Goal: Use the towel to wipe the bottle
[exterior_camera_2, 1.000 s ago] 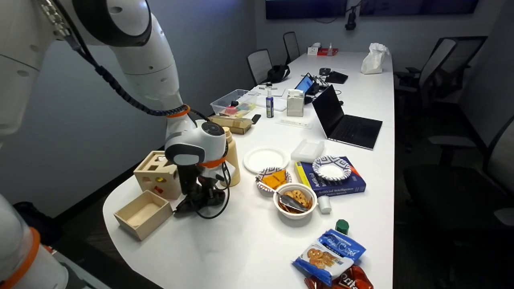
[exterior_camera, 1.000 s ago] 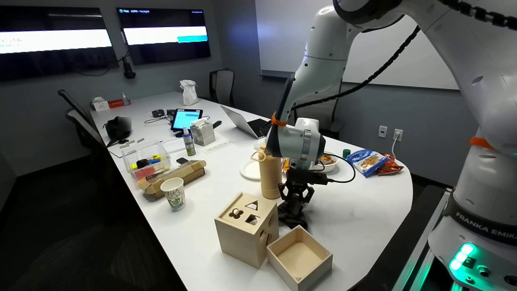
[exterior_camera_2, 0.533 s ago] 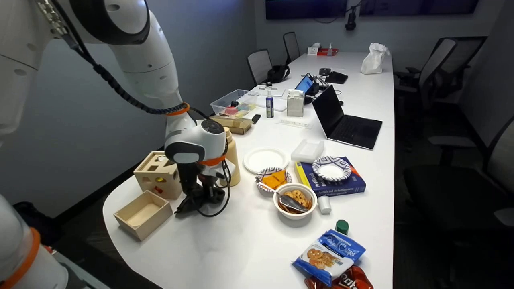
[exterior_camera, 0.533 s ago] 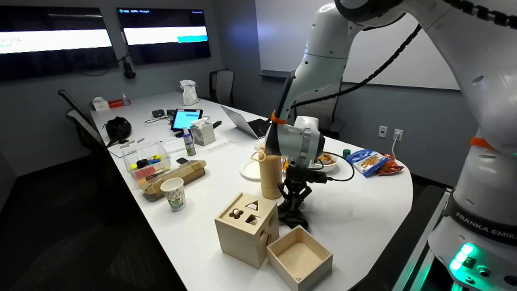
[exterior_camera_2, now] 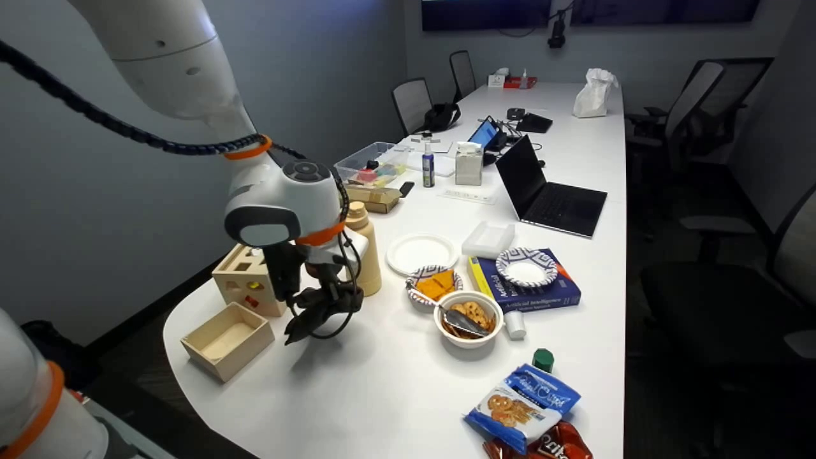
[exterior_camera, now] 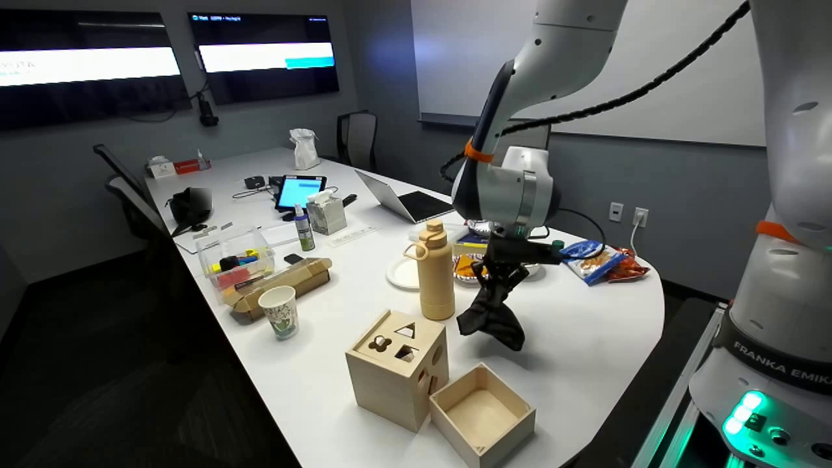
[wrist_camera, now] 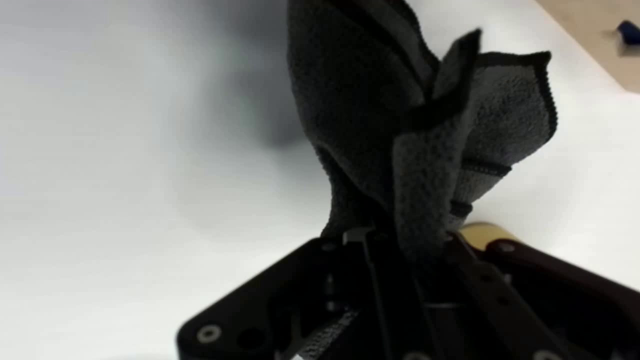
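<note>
The black towel point(exterior_camera: 493, 320) hangs bunched from my gripper point(exterior_camera: 500, 283), which is shut on it. In an exterior view the towel's lower end is above the table. The towel also shows in an exterior view point(exterior_camera_2: 322, 312) and fills the middle of the wrist view point(wrist_camera: 360, 100). The tan bottle point(exterior_camera: 436, 276) stands upright on the table beside the gripper, apart from it and the towel. In an exterior view the bottle point(exterior_camera_2: 368, 261) is partly hidden by the arm. Only a small tan part of the bottle point(wrist_camera: 484, 234) shows beside the finger in the wrist view.
A wooden shape box point(exterior_camera: 400, 370) and an open wooden tray point(exterior_camera: 482, 416) stand near the towel. A white plate point(exterior_camera_2: 422, 254), a bowl of orange chips point(exterior_camera_2: 437, 284), a snack bowl with tongs point(exterior_camera_2: 468, 319) and a blue book point(exterior_camera_2: 542, 293) lie beyond the bottle.
The gripper has risen and drawn away from the bottle, lifting the towel off the table. The bottle, earlier partly hidden, now shows fully in an exterior view and stands in the same place.
</note>
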`<state>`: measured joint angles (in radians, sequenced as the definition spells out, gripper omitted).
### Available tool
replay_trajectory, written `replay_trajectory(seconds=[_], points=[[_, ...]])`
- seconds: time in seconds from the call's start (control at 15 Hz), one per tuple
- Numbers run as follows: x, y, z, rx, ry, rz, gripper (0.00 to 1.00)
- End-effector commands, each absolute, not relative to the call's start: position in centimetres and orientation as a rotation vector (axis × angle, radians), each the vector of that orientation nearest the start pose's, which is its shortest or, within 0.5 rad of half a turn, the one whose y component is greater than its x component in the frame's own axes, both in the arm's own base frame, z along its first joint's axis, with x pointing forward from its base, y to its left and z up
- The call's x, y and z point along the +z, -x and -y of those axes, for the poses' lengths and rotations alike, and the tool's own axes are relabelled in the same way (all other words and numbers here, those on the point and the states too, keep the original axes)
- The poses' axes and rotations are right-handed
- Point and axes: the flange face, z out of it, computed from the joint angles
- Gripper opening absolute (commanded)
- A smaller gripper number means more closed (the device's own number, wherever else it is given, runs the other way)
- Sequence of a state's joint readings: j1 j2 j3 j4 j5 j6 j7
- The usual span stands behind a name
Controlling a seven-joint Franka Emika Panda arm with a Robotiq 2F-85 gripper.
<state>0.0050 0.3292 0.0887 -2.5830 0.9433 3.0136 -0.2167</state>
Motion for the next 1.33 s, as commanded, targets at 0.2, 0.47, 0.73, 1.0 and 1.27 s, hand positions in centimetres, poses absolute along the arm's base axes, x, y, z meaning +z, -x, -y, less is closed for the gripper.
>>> replay_trajectory(seconds=[0.2, 0.47, 0.73, 1.0, 1.27], points=[[27.3, -39.1, 3.3, -0.683, 2.762, -0.946, 0.03], [33.7, -39.7, 3.9, -0.934, 2.677, -0.915, 0.03], [36.9, -42.3, 3.3, -0.975, 2.626, -0.843, 0.03], [36.1, -45.3, 2.1, -0.855, 2.632, -0.768, 0.03], [34.2, -47.6, 1.3, -0.749, 2.642, -0.748, 0.03]])
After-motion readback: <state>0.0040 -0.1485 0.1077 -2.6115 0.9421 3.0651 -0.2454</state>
